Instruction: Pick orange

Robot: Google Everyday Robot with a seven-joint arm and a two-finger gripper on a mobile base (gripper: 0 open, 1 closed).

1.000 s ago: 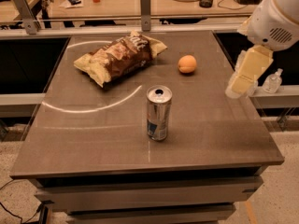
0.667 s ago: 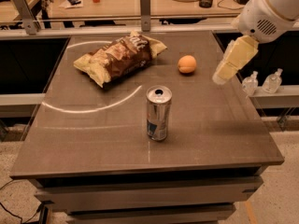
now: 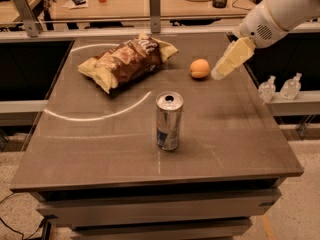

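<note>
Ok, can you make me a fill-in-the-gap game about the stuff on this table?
1. The claw hangs just beside the small round ____.
2. The silver drink ____ stands upright near the front of the table.
3. Counting the chip bag, the table holds ____ things.

Missing words: orange; can; three.

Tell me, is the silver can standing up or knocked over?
Standing up. The silver can rests on its base on the table, its round top facing up. The gripper hangs beside the orange, away from the can.
</note>
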